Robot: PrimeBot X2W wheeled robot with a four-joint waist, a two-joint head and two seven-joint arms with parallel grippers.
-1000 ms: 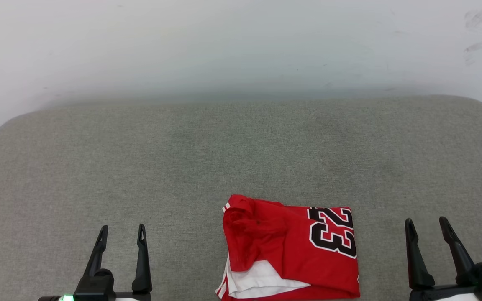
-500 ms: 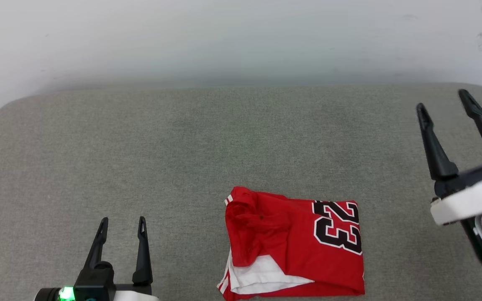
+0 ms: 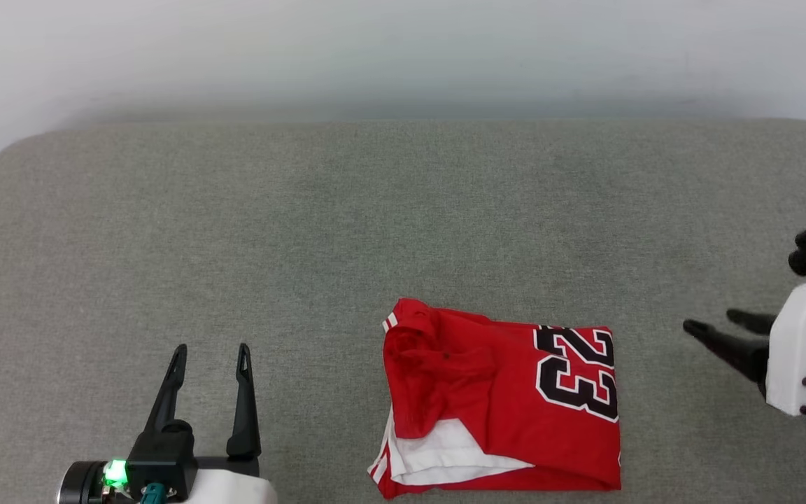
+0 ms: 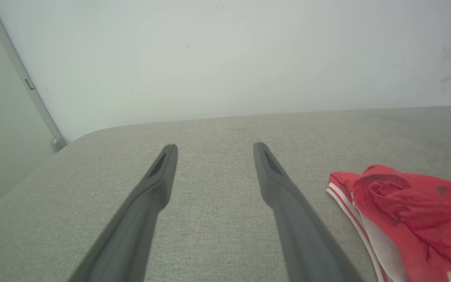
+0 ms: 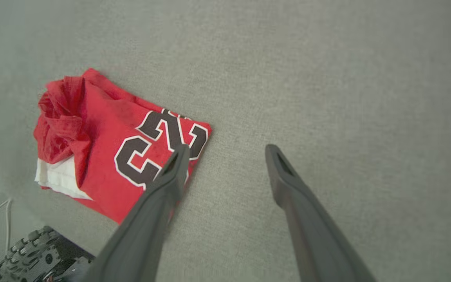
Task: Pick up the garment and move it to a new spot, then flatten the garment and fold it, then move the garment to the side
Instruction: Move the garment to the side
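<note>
one folded shirt, two empty pincers

one garment [image 3: 501, 406], a red soft-fabric t-shirt with white sleeves and red-and-white striped trim, is seen lying folded into a rough rectangle on the one grey woven-fabric cushion [image 3: 305, 231], toward its near edge and right of centre. one black number [image 3: 578, 374], 23, outlined in white, is shown on the top layer. one white sleeve [image 3: 438, 455] is exposed at the near-left corner, and the left end is bunched.

two grippers are counted, each with two long dark fingers [image 4: 147, 203]. the left gripper [image 3: 210, 348] is held spread wide with nothing gripped, well apart from the shirt. the right gripper [image 3: 709, 320] is likewise spread wide and empty, turned sideways toward the shirt's right edge. in the right wrist view one finger is laid across the numbered corner, and contact cannot be told.
</note>
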